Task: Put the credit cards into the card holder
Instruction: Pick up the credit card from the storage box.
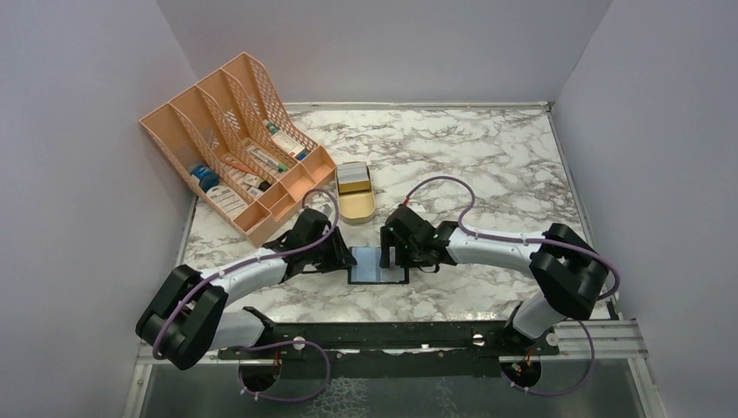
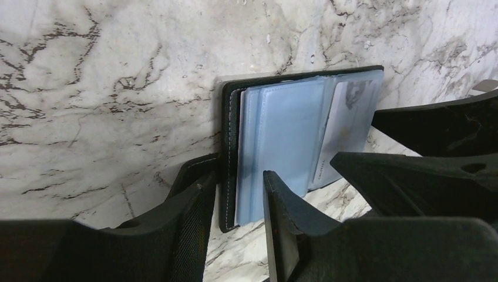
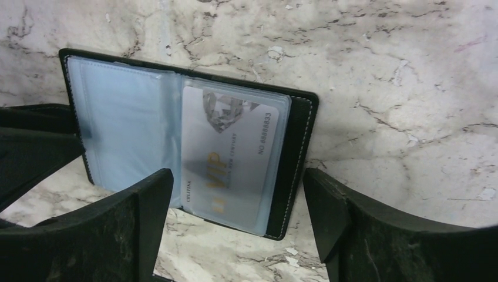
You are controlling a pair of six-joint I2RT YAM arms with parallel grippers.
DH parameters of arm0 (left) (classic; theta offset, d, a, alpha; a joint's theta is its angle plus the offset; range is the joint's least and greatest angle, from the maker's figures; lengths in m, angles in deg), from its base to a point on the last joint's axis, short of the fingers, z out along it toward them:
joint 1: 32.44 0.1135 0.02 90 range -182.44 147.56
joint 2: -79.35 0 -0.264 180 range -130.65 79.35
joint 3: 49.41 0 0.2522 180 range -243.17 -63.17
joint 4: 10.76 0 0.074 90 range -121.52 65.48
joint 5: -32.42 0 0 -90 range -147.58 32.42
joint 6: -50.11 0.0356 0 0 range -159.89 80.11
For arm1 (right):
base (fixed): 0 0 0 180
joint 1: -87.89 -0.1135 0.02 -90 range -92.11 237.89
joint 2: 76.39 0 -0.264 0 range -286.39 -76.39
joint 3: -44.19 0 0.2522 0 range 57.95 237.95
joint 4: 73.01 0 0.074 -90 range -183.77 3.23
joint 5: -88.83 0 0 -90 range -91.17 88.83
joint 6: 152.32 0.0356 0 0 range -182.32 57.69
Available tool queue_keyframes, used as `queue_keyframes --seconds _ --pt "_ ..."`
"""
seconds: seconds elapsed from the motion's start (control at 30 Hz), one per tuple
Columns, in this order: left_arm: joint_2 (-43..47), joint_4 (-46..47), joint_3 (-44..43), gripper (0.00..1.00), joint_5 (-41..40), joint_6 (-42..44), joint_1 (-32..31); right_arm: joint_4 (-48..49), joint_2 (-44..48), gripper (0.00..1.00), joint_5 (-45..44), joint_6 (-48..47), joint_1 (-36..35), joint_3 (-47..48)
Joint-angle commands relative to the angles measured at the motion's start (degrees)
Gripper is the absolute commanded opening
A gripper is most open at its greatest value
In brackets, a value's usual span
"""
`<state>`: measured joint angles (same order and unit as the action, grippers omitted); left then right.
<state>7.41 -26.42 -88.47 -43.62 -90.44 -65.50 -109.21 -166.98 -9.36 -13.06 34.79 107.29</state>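
Observation:
The black card holder (image 1: 379, 266) lies open on the marble between both arms, its blue-grey sleeves facing up. A pale grey credit card (image 3: 232, 155) marked VIP sits inside the right-hand sleeve, and it also shows in the left wrist view as the card (image 2: 346, 126). My left gripper (image 2: 238, 182) is partly open over the holder's left stitched edge (image 2: 229, 147), with the cover and the sleeve corner between its fingers. My right gripper (image 3: 235, 188) stands wide open, straddling the holder's right half without touching it. From above, the left gripper (image 1: 346, 259) and right gripper (image 1: 399, 255) flank the holder.
A tan oval tin (image 1: 355, 209) with something pale in its far end stands just behind the holder. A peach mesh file organiser (image 1: 235, 144) with labelled boxes fills the back left. Grey walls close in the table on three sides.

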Motion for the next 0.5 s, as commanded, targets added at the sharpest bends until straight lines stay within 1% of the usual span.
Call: queue_keyframes --seconds 0.0,0.07,0.17,0.3,0.37,0.47 --pt "2.08 1.9 0.85 0.37 1.63 -0.9 0.19 -4.11 -1.94 0.79 -5.96 -1.24 -0.16 -0.82" --pt "2.51 1.89 0.66 0.37 1.86 -1.3 0.19 -4.03 -1.86 0.73 -6.56 -1.83 -0.14 -0.83" --pt "3.46 0.9 -0.5 0.37 0.97 -1.02 0.19 -3.92 -2.08 0.68 -7.28 -2.6 -0.15 -0.6" --pt "4.18 -2.47 -3.91 0.38 -1.38 1.77 0.83 -3.85 -2.9 0.68 -7.66 -3.72 -0.16 -0.05" --pt "3.69 -5.23 -7.04 0.41 -2.26 4.98 2.17 -3.85 -2.37 0.68 -7.36 -4.46 -0.16 0.02" --pt "1.63 -8.59 -12.98 0.45 -3.66 11.67 4.06 -3.33 0.67 0.72 -6.1 -5.61 -0.16 -0.45"
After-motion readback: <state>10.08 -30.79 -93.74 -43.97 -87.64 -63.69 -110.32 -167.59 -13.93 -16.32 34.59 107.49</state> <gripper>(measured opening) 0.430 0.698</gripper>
